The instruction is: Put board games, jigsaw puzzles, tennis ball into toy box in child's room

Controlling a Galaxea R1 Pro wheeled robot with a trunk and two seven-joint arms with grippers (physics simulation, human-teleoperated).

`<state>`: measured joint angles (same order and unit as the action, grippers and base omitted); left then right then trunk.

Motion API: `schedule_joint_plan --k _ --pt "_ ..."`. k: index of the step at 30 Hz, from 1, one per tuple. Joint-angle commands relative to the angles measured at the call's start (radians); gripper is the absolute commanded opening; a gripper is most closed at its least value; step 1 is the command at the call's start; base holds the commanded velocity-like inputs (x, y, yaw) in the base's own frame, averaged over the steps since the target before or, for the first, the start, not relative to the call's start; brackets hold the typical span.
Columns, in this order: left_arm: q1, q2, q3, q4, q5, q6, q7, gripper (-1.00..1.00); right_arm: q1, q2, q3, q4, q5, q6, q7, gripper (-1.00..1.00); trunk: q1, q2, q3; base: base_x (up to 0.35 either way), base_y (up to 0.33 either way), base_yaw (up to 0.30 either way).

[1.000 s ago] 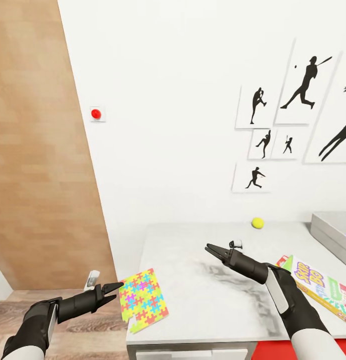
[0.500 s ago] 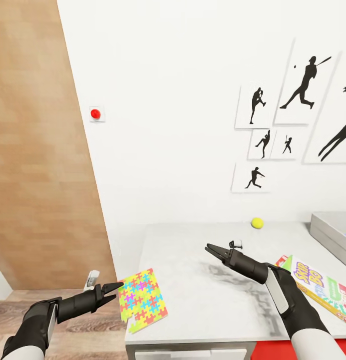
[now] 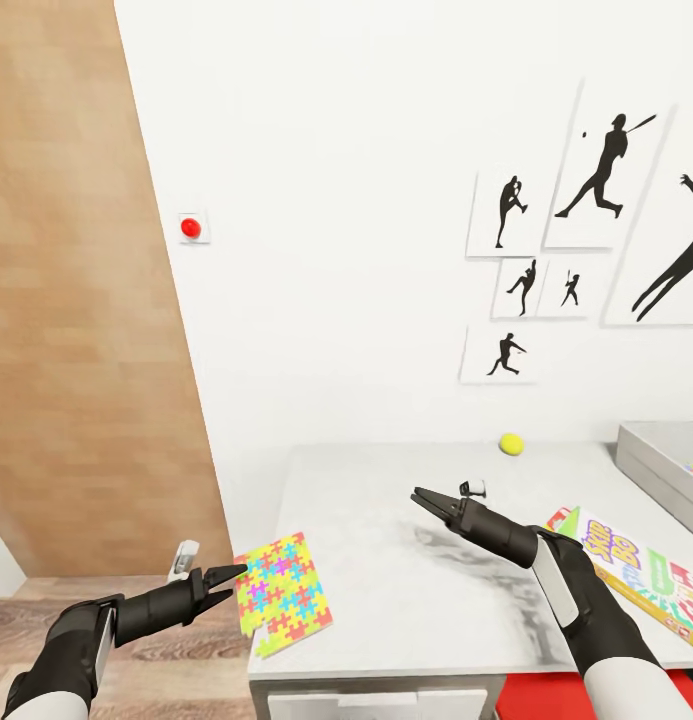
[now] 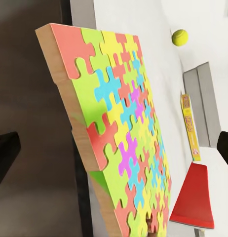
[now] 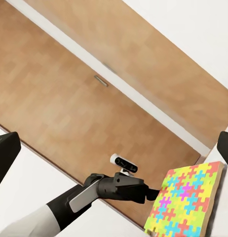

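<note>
In the head view, the left gripper [image 3: 231,583] hung just off the worktop's [image 3: 406,590] near-left corner, its fingers spread apart and their tips at the edge of the jigsaw puzzle [image 3: 284,592], which lay on that corner and overhung the left edge. The right gripper [image 3: 426,502] hovered over the middle of the worktop, its fingers parted and holding nothing. The tennis ball [image 3: 511,444] sat near the worktop's far edge, against the white wall with its baseball silhouette pictures [image 3: 596,180]. A Skip-Bo board game [image 3: 641,585] lay along the right side toward the near edge, and the grey toy box [image 3: 656,462] stood at the far-right corner. In the left wrist view, the jigsaw puzzle [image 4: 126,143] lay close ahead between the spread dark fingertips [image 4: 5,153], with the tennis ball [image 4: 179,37], the board game [image 4: 189,126] and the toy box [image 4: 205,98] beyond it on the worktop. In the right wrist view, the left gripper [image 5: 149,192] pointed at the jigsaw puzzle [image 5: 185,205] in front of a wooden door [image 5: 55,98], and the right gripper's own fingertips [image 5: 5,158] stood wide apart at the frame's sides.
</note>
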<state>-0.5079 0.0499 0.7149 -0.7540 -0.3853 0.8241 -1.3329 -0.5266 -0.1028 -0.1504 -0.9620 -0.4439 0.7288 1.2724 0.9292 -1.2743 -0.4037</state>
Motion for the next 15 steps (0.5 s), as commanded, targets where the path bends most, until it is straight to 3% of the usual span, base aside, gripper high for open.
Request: schedule_joint_plan --k 1,15 --pt "-0.001 -0.001 0.005 -0.001 -0.011 0.010 -0.009 1.00 -0.001 0.000 0.000 0.000 -0.004 0.008 0.001 1.00 0.000 -0.001 -0.001 -0.008 -0.007 0.000" --pt "-0.001 -0.001 0.005 -0.001 -0.009 0.009 -0.009 1.00 0.000 0.001 0.000 0.000 -0.004 0.008 0.001 1.00 0.000 -0.001 -0.001 -0.002 -0.015 0.000"
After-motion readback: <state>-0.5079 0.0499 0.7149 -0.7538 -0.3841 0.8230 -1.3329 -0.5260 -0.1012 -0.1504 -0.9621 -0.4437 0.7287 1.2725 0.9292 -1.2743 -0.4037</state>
